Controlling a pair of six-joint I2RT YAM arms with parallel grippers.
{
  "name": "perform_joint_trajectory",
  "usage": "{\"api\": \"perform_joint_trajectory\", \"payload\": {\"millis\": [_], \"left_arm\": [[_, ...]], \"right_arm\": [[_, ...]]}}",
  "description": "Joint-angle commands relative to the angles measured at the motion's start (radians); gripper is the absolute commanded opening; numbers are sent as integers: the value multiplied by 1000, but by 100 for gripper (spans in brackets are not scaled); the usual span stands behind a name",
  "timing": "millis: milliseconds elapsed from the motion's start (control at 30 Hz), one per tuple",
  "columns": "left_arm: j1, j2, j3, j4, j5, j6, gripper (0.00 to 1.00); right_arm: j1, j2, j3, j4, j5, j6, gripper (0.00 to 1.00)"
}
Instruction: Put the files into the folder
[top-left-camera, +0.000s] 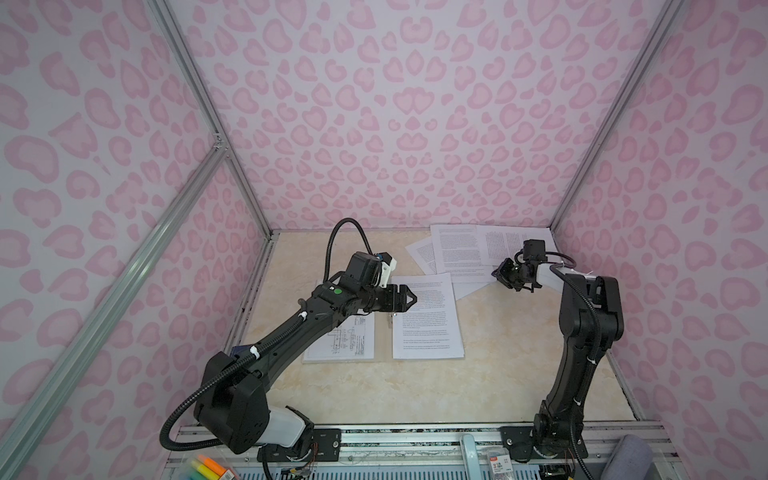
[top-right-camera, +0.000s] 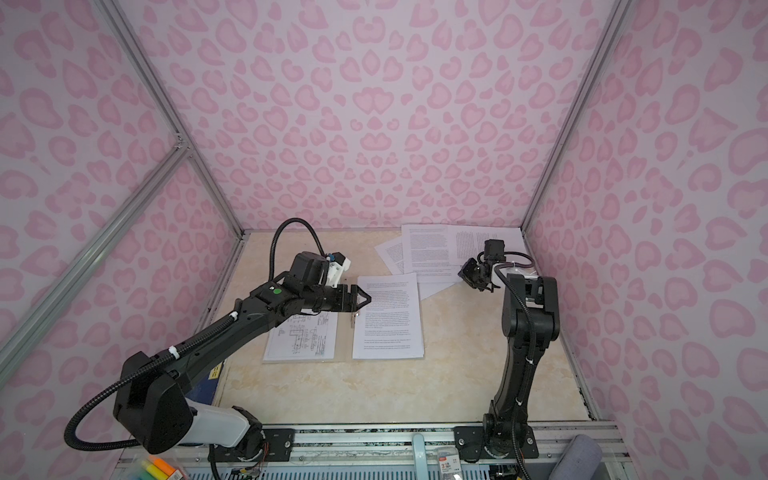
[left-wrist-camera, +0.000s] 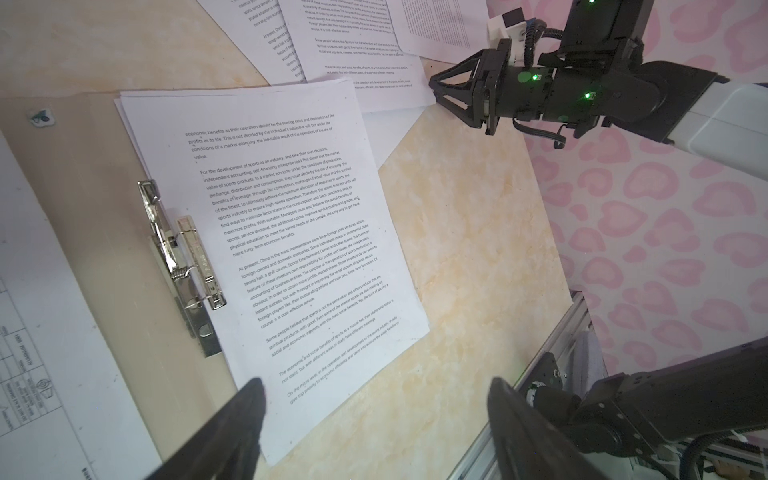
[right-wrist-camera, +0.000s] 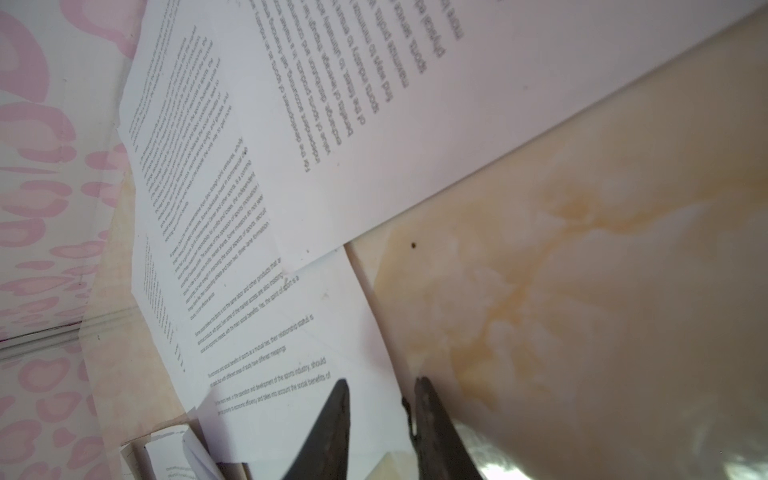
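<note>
Marbled beige tabletop, with pink-spotted walls on three sides. We find the folder lying open left of centre. Some files are stacked on its right leaf, and more are fanned in the far right corner. The left gripper hovers above the folder, jaws wide. The right gripper has narrow jaws astride a sheet's edge; we cannot tell whether they touch it. The left arm hides much of the drawing sheet.

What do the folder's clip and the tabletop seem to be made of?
Folder's clip: probably polished metal, from its bright silvery glints. Tabletop: smooth cream surface with orange marble-like veining; stone, or a printed laminate, the look leaves open.
</note>
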Motion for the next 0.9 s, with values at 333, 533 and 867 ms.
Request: {"api": "perform_joint_trajectory", "payload": {"millis": [333,533,867], "left_arm": [[0,-26,-11,11,-16,4,85],[0,-49,-23,4,-29,16,85],[15,-105,-60,-9,-42,43,85]], "right_arm": [[-6,-12,-26,-2,-53,55,8],[-5,-72,-38,-14,-71,63,0],[-7,-189,-80,-100,-88,59,0]]}}
